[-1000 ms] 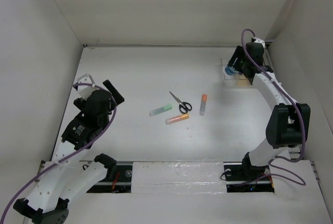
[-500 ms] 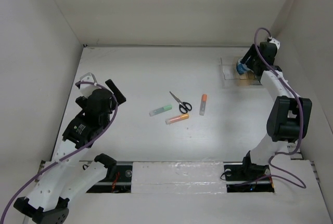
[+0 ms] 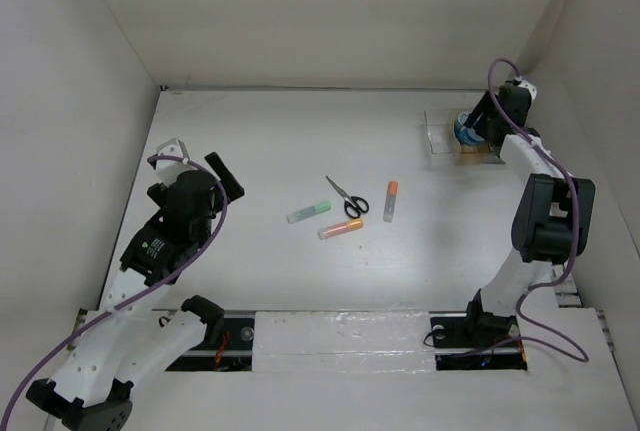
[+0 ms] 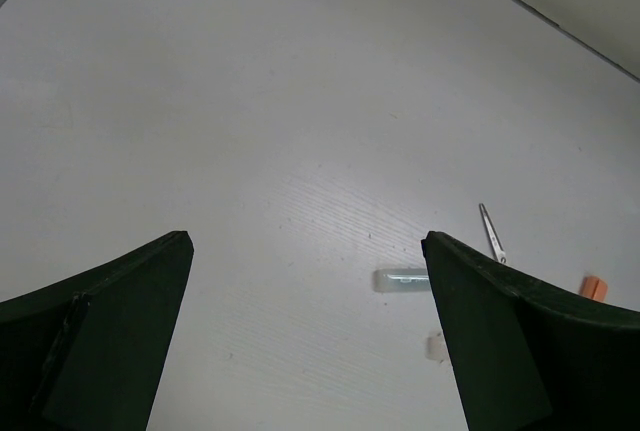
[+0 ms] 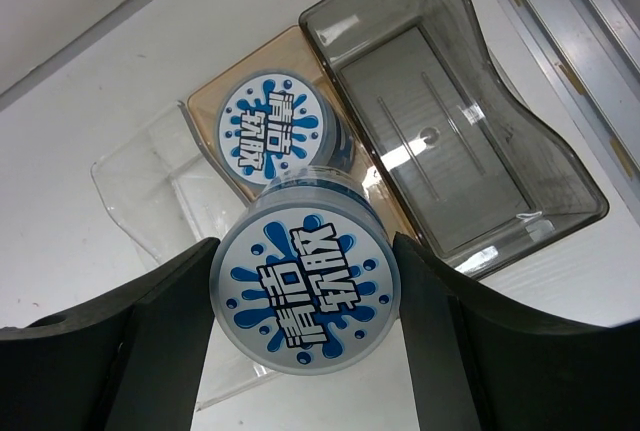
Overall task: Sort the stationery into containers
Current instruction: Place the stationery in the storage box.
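Note:
My right gripper [image 5: 303,281] is shut on a round blue-and-white roll [image 5: 305,286], held just above the organiser [image 5: 140,186] at the far right [image 3: 440,141]. A second roll [image 5: 272,129] lies in the tan middle section. The dark grey end section [image 5: 560,201] holds nothing. Black-handled scissors [image 3: 348,199] lie mid-table with a green-ended pen [image 3: 308,212] and two orange-ended pens [image 3: 341,229], [image 3: 390,201] around them. My left gripper [image 4: 306,241] hangs open over bare table at the left [image 3: 225,176], well short of the green pen [image 4: 402,278] and the scissors [image 4: 491,234].
White walls close in the table on the left, back and right. The organiser stands close to the right wall [image 3: 590,101]. A metal rail [image 5: 570,21] runs beside the dark grey section.
My right gripper has carried the roll to the right, from the organiser's clear end to over its tan section. The left arm has barely moved.

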